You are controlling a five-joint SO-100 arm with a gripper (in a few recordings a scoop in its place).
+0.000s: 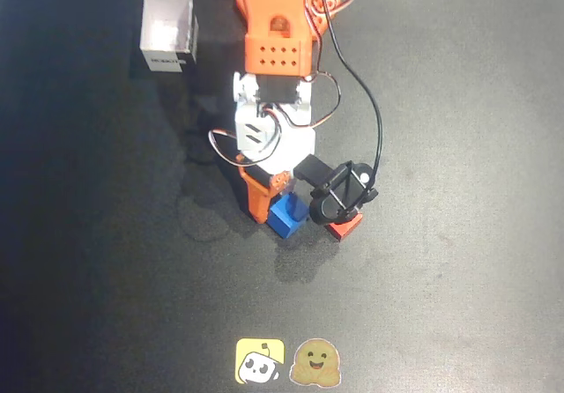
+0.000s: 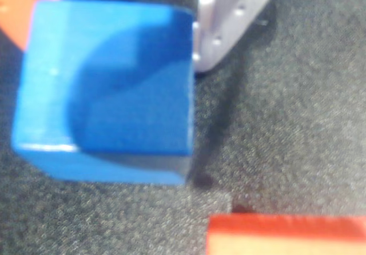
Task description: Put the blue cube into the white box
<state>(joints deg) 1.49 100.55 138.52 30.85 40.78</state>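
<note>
Two small cubes lie close together on the black table (image 1: pixel 458 76) in the overhead view: the bright blue solid cube (image 1: pixel 286 214) sits right at the tip of the orange arm's gripper (image 1: pixel 275 201), and a red cube (image 1: pixel 345 226) peeks out from under the black wrist camera mount (image 1: pixel 344 190) just to its right. The small white open-topped box (image 1: pixel 167 32), with a dark label on its near wall, stands well apart at the upper left. Two stickers (image 1: pixel 288 362) sit near the bottom edge.

From the wrist view, the blue cube (image 2: pixel 108 89) sits between an orange finger (image 2: pixel 26 9) at its left and a pale finger (image 2: pixel 226 23) touching its right edge; the jaws are closed onto the cube's sides. The red cube (image 2: pixel 286 235) shows at the lower right, apart from the blue one.
</note>
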